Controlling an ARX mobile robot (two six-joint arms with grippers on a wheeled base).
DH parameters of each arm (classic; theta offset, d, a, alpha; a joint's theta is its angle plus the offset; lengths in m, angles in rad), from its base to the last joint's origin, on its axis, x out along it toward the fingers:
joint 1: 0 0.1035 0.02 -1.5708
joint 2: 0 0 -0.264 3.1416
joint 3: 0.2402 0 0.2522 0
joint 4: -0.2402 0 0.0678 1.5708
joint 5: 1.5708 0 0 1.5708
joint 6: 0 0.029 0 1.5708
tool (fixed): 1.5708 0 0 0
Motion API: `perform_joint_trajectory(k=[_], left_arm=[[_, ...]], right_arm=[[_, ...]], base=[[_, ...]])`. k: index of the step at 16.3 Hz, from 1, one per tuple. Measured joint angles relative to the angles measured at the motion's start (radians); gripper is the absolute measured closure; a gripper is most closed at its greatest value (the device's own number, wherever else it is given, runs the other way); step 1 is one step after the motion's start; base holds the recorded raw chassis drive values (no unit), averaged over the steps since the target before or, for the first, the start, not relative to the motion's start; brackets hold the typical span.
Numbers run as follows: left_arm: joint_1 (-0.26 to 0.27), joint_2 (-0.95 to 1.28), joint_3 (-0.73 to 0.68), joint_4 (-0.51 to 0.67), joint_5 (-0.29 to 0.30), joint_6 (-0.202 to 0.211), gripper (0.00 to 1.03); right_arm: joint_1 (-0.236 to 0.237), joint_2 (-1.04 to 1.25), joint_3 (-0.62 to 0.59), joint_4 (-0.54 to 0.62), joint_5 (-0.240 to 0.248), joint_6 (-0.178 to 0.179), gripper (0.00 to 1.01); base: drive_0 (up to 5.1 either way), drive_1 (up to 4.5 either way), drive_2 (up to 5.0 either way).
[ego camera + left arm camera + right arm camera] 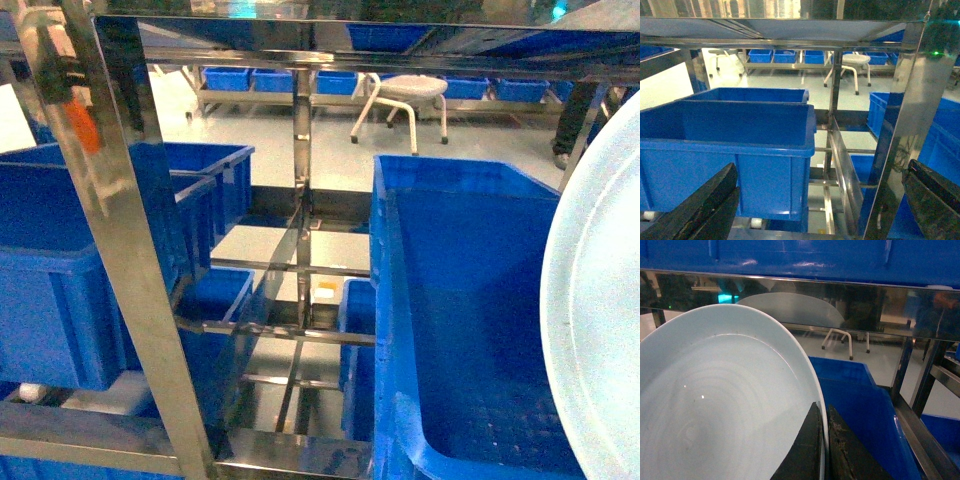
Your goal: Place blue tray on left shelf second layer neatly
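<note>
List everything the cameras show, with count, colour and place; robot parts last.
blue tray: one, pale blue, tilted at the right edge of the head view, rim clamped.
crates: several, dark blue, on both sides of the rack and on far racks; exact count unclear.
left shelf: one, shiny steel, uprights and rails across the foreground.
stools: two, white, on the floor behind.
left gripper: black, fingers spread, empty.
right gripper: black, pinching the tray's rim.
</note>
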State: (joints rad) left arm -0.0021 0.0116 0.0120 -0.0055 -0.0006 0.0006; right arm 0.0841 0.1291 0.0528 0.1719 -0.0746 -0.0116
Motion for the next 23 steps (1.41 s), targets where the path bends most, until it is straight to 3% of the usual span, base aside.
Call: perform_joint_trajectory(k=[23], left_arm=[[0.0, 0.0, 0.0, 0.0, 0.0, 0.0, 0.05]], right_arm=[[0.0, 0.0, 0.0, 0.0, 0.0, 0.0, 0.99]], base=[[0.0, 0.0, 0.0]])
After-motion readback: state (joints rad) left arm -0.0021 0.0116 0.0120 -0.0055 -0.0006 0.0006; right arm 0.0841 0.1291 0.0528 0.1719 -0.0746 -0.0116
